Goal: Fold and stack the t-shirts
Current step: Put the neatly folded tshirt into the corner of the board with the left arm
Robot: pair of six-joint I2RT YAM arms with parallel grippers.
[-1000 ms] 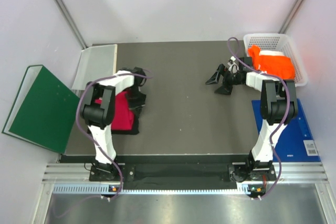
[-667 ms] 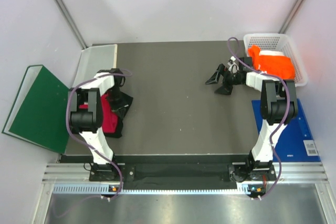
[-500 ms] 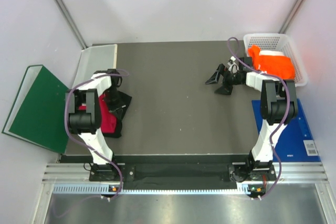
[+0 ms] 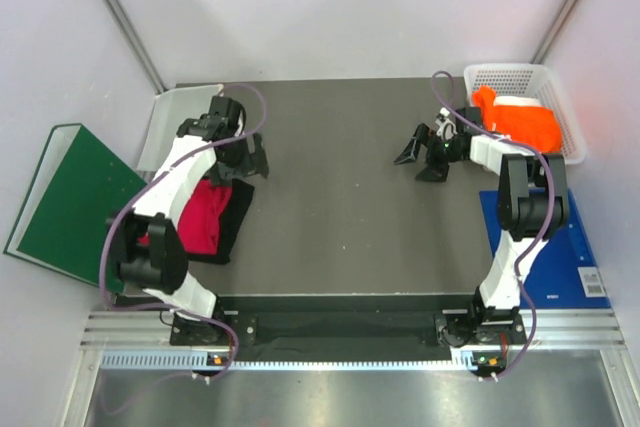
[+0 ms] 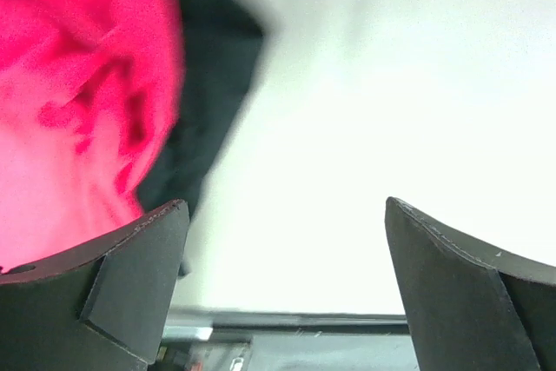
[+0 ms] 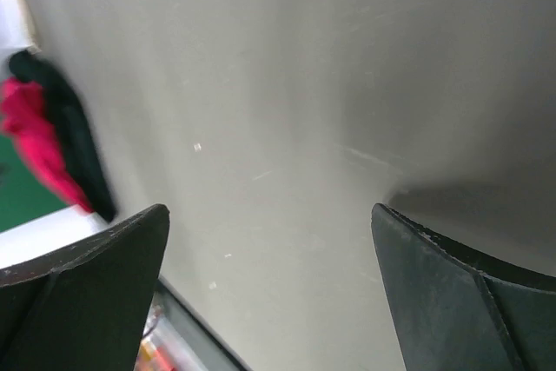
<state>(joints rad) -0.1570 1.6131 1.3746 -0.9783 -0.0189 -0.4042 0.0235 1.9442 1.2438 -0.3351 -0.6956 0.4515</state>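
Observation:
A crimson-pink t-shirt (image 4: pixel 198 219) lies folded on a folded black t-shirt (image 4: pixel 237 215) at the table's left side. My left gripper (image 4: pixel 243 167) hovers just beyond their far edge, open and holding nothing. In the left wrist view the pink t-shirt (image 5: pixel 69 110) and black t-shirt (image 5: pixel 213 84) lie up left of the open left gripper (image 5: pixel 285 206). An orange t-shirt (image 4: pixel 525 122) sits crumpled in the white basket (image 4: pixel 515 71) at the far right. My right gripper (image 4: pixel 420 157) is open over bare table left of the basket; in its wrist view the right gripper (image 6: pixel 269 210) holds nothing.
A dark green binder (image 4: pixel 70 202) lies off the table's left edge, with a pale board (image 4: pixel 180 117) beyond it. A blue board (image 4: pixel 565 247) lies at the right edge beside the right arm. The grey mat (image 4: pixel 340 217) spans the middle.
My left gripper slid the pink and black shirts leftward, then let go, opened, and swung toward the far side. The right arm barely moved.

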